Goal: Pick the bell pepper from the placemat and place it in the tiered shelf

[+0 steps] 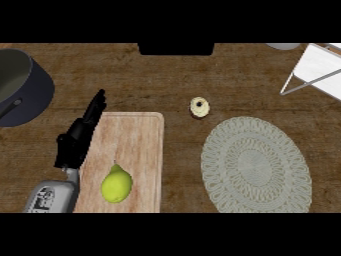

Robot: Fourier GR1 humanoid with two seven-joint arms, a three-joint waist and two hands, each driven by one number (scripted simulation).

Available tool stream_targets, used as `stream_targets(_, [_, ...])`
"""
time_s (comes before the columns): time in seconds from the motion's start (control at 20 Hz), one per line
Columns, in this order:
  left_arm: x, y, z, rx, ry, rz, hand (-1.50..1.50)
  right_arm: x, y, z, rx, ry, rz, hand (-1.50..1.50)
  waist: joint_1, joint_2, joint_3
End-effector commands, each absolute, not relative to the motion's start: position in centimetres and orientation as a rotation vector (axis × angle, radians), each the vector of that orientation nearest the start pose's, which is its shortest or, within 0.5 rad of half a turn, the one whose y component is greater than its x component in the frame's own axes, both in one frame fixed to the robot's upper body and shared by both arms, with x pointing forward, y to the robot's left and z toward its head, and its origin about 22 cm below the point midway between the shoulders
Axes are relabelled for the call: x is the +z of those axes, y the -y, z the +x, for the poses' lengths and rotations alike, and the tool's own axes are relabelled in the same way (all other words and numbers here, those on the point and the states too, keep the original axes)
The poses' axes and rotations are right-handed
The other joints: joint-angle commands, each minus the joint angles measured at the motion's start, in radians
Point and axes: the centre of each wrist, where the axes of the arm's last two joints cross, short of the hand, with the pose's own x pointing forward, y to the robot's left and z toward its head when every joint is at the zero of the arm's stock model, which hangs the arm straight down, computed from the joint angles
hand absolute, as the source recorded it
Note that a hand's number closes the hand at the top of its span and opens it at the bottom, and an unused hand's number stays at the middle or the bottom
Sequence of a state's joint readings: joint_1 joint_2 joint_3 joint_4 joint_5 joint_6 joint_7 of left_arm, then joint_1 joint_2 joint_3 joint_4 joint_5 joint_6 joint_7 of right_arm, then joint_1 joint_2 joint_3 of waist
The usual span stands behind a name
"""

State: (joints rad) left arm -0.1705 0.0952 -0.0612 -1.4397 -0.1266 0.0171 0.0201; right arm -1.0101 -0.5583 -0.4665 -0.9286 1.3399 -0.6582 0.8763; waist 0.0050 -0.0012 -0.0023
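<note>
Near left, at cutting board (132, 135): left hand (77, 142), fingers straight. Right hand unseen. Placemat (256, 165): no bell pepper visible; locate first, before tiered shelf (328, 70), far right.

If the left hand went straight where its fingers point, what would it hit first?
Nothing, it seems: the left hand points over bare counter, right of the pot; height unclear.

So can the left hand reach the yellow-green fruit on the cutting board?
Probably yes: the left hand lies open beside the cutting board, the yellow-green fruit close to its wrist, nothing between.
</note>
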Motion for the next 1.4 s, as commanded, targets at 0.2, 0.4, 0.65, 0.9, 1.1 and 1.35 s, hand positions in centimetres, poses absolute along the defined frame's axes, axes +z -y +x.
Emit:
stream_targets(0.2, [0.3,-23.3,27.8,-0.248,1.571,0.095,0.00,30.5,36.9,38.6,-0.792,1.312,-1.736,-1.50,-0.005,0.001,0.002])
stream_targets(0.4, [2.1,-21.6,28.6,-0.267,1.571,0.102,0.00,34.6,36.6,36.4,-1.043,1.399,-1.714,-1.50,-0.011,-0.004,0.002])
stream_targets(0.65, [0.1,-23.0,26.9,-0.241,1.545,0.127,0.00,35.9,37.7,31.1,-1.140,1.289,-1.707,-1.50,-0.032,-0.011,0.001])
stream_targets(0.9, [1.1,-23.5,27.6,-0.196,1.556,0.141,0.00,37.2,39.4,25.9,-1.116,1.142,-1.626,-1.50,-0.064,-0.020,0.002])
stream_targets(1.1, [0.0,-24.3,25.8,-0.204,1.538,0.173,0.00,35.5,38.8,21.9,-1.096,1.058,-1.638,-1.50,-0.073,-0.027,0.002])
stream_targets(1.35, [0.3,-25.5,26.4,-0.183,1.543,0.183,0.00,33.2,37.8,17.1,-0.972,1.026,-1.619,-1.50,-0.087,-0.024,0.002])
